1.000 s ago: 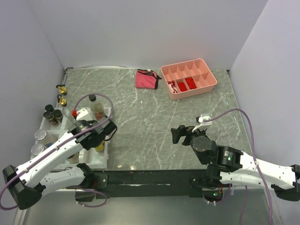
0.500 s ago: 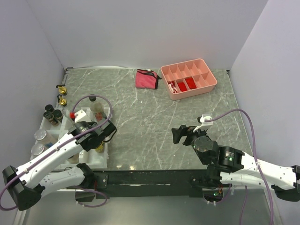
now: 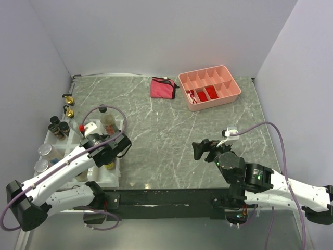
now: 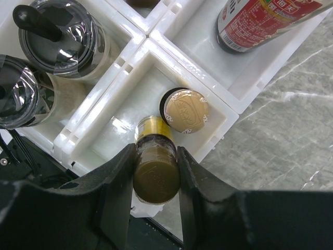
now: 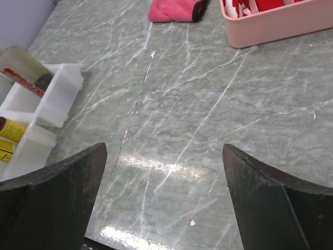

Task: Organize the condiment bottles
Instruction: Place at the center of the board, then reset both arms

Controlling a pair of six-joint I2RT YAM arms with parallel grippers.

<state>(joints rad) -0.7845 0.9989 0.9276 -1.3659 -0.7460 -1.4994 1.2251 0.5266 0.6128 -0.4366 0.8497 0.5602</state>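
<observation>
My left gripper (image 4: 156, 154) is opening around a small yellow bottle (image 4: 156, 179) with a gold cap, upright over the near right compartment of the white organizer (image 4: 229, 112). A second gold-capped bottle (image 4: 186, 110) stands in that compartment, just beyond it. A tall red-labelled bottle (image 4: 260, 21) stands in the compartment behind, and black-lidded jars (image 4: 62, 36) fill the left ones. In the top view the left gripper (image 3: 110, 158) hangs over the organizer (image 3: 117, 176). My right gripper (image 3: 200, 149) is open and empty above bare table, as the right wrist view (image 5: 164, 156) also shows.
Two gold-topped bottles (image 3: 68, 104) stand by the left wall. Silver-lidded jars (image 3: 44, 156) sit at the organizer's near left. A pink pouch (image 3: 163, 87) and a pink compartment tray (image 3: 231, 94) with red items lie at the back.
My left gripper has drifted slightly toward the near left over the organizer, and is opening around the bottle. My right arm has shifted slightly right and nearer.
</observation>
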